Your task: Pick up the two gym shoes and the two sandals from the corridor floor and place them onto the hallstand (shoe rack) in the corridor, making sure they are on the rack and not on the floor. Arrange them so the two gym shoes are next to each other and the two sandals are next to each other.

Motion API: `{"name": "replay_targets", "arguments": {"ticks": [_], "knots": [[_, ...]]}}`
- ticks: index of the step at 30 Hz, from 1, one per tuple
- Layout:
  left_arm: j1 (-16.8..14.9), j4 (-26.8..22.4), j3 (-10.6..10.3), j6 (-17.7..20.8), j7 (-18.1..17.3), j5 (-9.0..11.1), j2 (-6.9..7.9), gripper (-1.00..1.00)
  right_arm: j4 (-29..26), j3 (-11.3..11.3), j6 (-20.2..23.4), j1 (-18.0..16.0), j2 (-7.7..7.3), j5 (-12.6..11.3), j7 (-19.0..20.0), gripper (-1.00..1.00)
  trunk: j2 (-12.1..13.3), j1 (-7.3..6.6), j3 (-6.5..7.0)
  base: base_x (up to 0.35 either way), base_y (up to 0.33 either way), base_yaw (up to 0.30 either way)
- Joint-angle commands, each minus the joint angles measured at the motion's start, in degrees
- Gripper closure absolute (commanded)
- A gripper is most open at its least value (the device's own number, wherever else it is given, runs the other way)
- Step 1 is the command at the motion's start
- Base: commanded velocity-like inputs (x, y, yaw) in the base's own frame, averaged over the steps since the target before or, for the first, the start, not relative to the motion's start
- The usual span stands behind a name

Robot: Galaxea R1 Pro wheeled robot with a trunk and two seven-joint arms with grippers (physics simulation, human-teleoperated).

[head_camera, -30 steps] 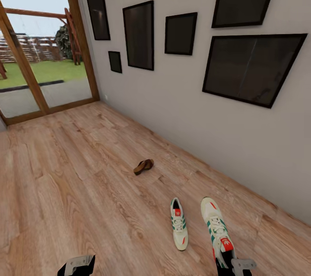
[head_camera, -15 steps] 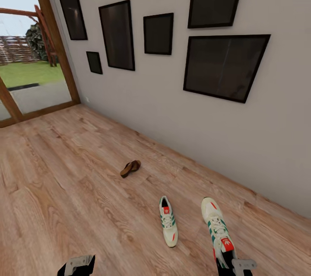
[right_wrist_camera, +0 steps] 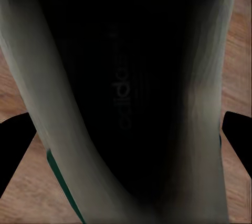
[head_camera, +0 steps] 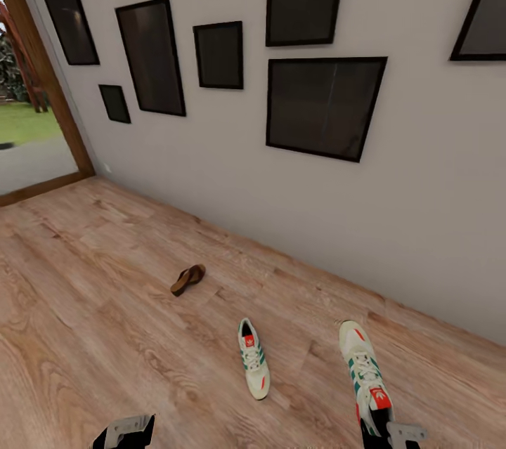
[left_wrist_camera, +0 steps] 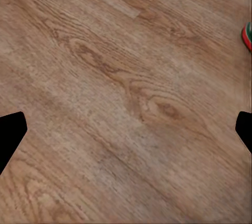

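Sneaker (head_camera: 365, 375) number one, white with green stripes and a red-orange tongue patch, sits at about 5 o'clock in the head view, heel toward the robot and toe pointing away at roughly 11 o'clock. Its heel end meets the right gripper (head_camera: 393, 435) at the lower edge of that view. In the right wrist view the shoe's dark insole (right_wrist_camera: 123, 98) and pale lining show right up against the camera, with the dark fingertips (right_wrist_camera: 16, 145) standing either side of the shoe; whether they actually pinch it cannot be told from these pictures.

The second sneaker (head_camera: 253, 367) lies flat on the wood-plank floor (head_camera: 84, 308) near 6 o'clock, apart from the first and at its 9 o'clock side, toe toward the robot. Farther off, toward 10 o'clock from that sneaker, a single dark brown sandal (head_camera: 187, 279) rests on the planks, near the foot of the pale wall (head_camera: 281, 203).

The left gripper (head_camera: 125, 433) shows at 7 o'clock, low in the head view. In the left wrist view its fingers (left_wrist_camera: 10, 134) stand wide apart over bare planks, holding nothing, and a sliver of a red and green shoe edge (left_wrist_camera: 247, 36) is visible.

Black picture frames (head_camera: 322, 107) hang across the wall, and a wooden door frame (head_camera: 42, 76) stands at 9 o'clock.
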Motion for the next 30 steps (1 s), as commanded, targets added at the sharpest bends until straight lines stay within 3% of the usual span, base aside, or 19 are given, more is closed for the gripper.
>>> {"name": "replay_targets", "arguments": {"ticks": [1,30], "knots": [[0.0,0.0,0.4,-0.2,-0.6,0.2,-0.03,-1.00,0.1,-0.2,-0.2,0.0,0.03,0.4,0.0,1.00,0.0,-0.01,-0.05,0.000,0.000,-0.267],[0.0,0.0,0.3,-0.6,-0.6,0.2,-0.20,-1.00,0.0,-0.4,-0.2,0.0,-0.02,0.4,-0.1,1.00,0.0,-0.01,-0.05,0.000,0.000,-0.267]]}}
